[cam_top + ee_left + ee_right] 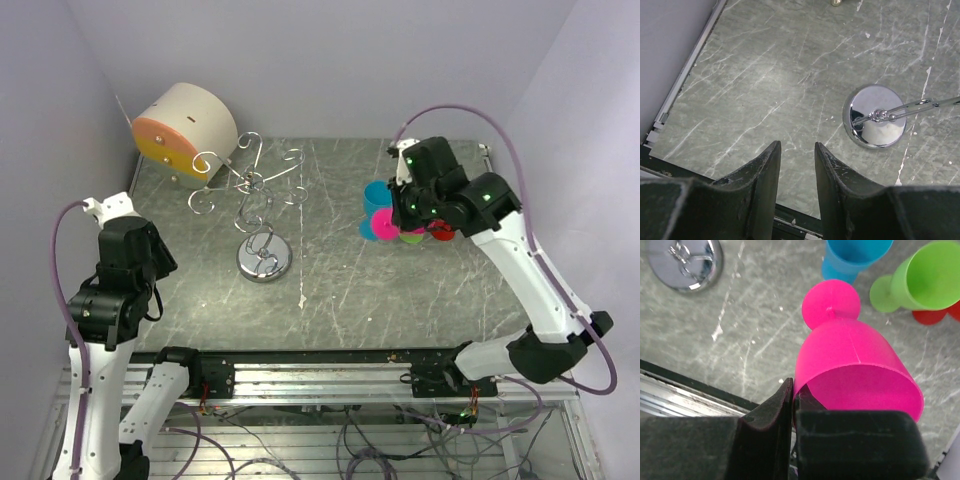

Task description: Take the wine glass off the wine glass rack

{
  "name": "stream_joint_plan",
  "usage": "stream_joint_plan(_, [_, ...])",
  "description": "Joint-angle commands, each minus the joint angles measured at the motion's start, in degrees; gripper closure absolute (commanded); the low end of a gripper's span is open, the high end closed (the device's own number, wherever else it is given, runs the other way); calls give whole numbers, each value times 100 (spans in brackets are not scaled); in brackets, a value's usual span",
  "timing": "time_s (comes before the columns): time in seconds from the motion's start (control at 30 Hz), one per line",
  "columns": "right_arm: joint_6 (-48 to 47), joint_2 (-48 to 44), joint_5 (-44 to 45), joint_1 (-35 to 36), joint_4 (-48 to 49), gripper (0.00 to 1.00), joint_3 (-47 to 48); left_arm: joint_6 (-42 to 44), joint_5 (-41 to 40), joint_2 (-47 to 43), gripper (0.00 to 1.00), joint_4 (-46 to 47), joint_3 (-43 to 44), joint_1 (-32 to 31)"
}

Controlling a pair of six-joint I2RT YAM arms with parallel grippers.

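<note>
Top external view: the wine glass rack [262, 208] stands upright left of the middle of the grey marbled surface [400, 300]. Its round shiny base is nearer the front edge than its curled wire arms, which spread toward the far left corner. A beige cylinder [185, 128] with an orange face lies on its side at that corner, just beyond the arms.

The right arm [520, 250] reaches over the right half of the surface, and its wrist hangs above a cluster of coloured glasses. The wine glass [382, 224], bright pink, is above that cluster and well apart from the rack.

Right wrist view: the right fingers [772, 412] are pressed together on the near rim of the pink wine glass [850, 370], pinching its wall between them. The glass tilts away from the camera with its round foot well above the surface. A blue glass [855, 257] stands just beyond the foot. A green glass [927, 275] is to the right, with a red glass [935, 316] partly hidden behind it. The rack's base [685, 265] shows at the upper left.

Left wrist view: the left fingers [765, 180] stand apart with only bare surface between them, near the front left corner. The rack's base [875, 116] lies ahead and to the right, apart from them.
</note>
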Motion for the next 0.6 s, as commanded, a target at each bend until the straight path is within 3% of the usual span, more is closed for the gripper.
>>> stream_joint_plan(0.0, [21, 133, -61, -57, 282, 100, -601, 148, -66, 86, 56, 196, -9, -29])
stream_joint_plan(0.27, [-244, 731, -574, -659, 1086, 100, -1255, 211, 254, -47, 56, 691, -165, -29])
stream_joint_plan(0.57, [-396, 1595, -589, -788, 898, 100, -799, 282, 312, -29, 56, 838, -208, -33])
